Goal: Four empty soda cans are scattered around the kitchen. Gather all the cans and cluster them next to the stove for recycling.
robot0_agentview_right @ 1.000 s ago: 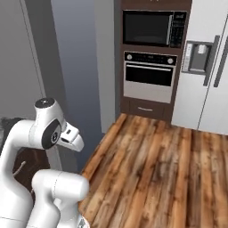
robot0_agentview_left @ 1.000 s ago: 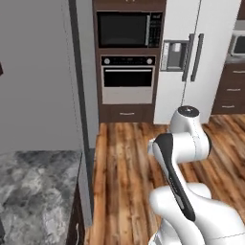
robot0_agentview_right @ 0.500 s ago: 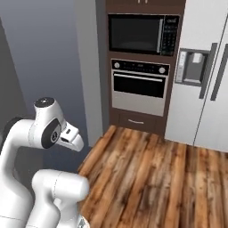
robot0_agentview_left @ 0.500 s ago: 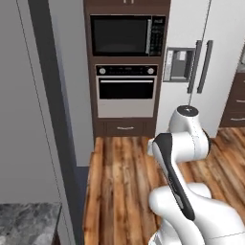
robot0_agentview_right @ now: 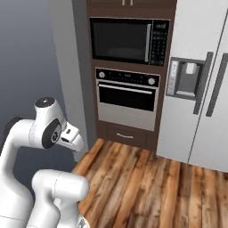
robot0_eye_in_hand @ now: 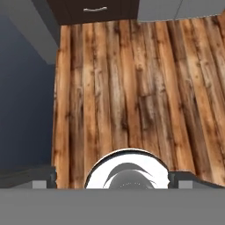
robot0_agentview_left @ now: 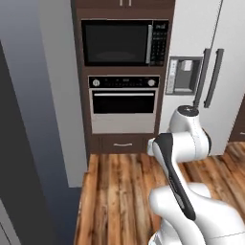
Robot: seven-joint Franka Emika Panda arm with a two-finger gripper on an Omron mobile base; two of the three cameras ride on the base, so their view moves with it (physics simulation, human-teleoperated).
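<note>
- A grey wall [robot0_agentview_left: 52,95] stands on the left, next to a tall brown cabinet [robot0_agentview_left: 80,72].
- In the cabinet, a black microwave [robot0_agentview_left: 125,42] sits above an oven [robot0_agentview_left: 123,103], with a drawer [robot0_agentview_left: 123,143] at the bottom.
- A big grey fridge [robot0_agentview_left: 210,72] stands to the right of the oven.
- The floor [robot0_eye_in_hand: 127,88] is brown wood planks.
- The gripper [robot0_eye_in_hand: 112,183] points down at the bare floor, its fingers [robot0_eye_in_hand: 44,182] spread wide and holding nothing.
- I cannot tell where the cans or the stove are.

Glossy wood-plank floor [robot0_eye_in_hand: 132,88] (streaky grain)
</note>
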